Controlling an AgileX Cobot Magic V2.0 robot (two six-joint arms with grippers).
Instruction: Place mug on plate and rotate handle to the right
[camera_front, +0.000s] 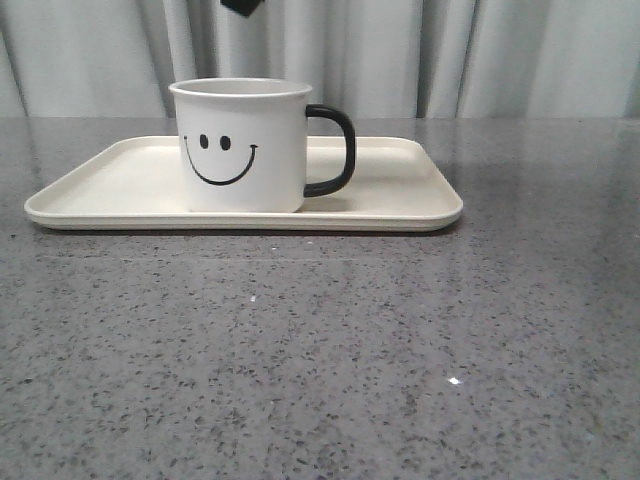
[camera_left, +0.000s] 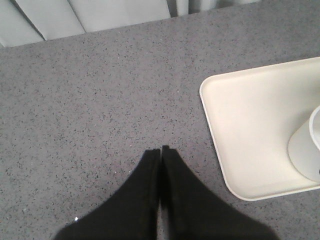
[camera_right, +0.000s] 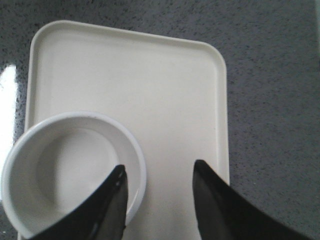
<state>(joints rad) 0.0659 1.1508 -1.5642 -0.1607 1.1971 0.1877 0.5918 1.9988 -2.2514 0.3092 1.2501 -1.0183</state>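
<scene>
Seen from the front, the mug (camera_front: 243, 146) stands upright on the plate (camera_front: 400, 205), its handle (camera_front: 335, 150) pointing right, smiley facing the camera. Left wrist view: the left end effector (camera_left: 161, 149) is closed and empty above the bench (camera_left: 100, 100), beside the plate. Right wrist view: the right end effector (camera_right: 158, 171) hangs open over the mug's rim.

One mug (camera_front: 243, 146) bearing one handle (camera_front: 335, 150) and one printed smiley face (camera_front: 220, 158); one plate (camera_front: 400, 195); one bench (camera_front: 320, 350); two grippers, the left gripper (camera_left: 161, 150) and the right gripper (camera_right: 157, 172); one curtain (camera_front: 450, 50) behind.
</scene>
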